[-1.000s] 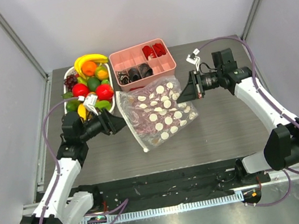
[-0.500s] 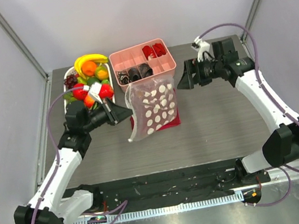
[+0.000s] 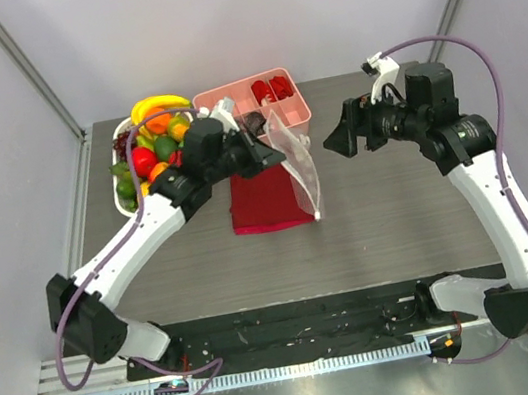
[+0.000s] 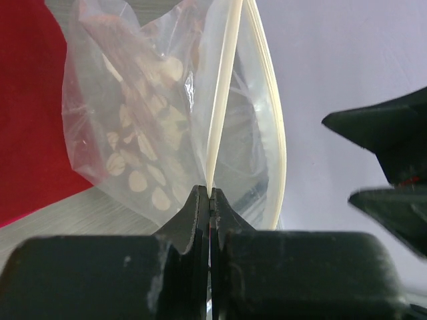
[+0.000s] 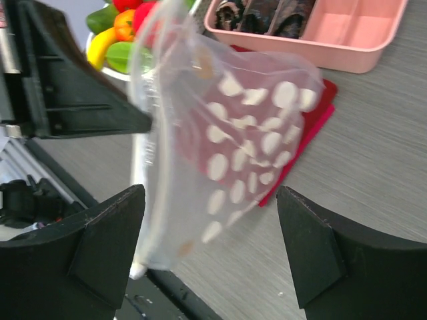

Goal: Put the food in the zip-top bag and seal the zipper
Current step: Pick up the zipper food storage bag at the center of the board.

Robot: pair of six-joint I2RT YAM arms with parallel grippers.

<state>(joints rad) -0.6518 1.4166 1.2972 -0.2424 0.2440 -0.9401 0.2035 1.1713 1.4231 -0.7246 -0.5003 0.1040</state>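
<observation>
Above the red cloth (image 3: pixel 265 205), the zip-top bag (image 3: pixel 301 163) hangs limp from the left gripper (image 4: pixel 210 195), jaws pinching its zipper (image 4: pixel 221 100); right gripper (image 3: pixel 338 140) jaws stand wide. Light, slippery film: better hold the stiffer strip.

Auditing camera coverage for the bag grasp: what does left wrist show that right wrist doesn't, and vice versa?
Only left wrist: nothing of note. Only right wrist: the pink tray and the food behind the bag. Both: the left gripper pinched shut on the zipper at the mouth of the zip-top bag, the right gripper with its fingers spread open, the dotted bag held up off the table, and the red cloth beyond it.
</observation>
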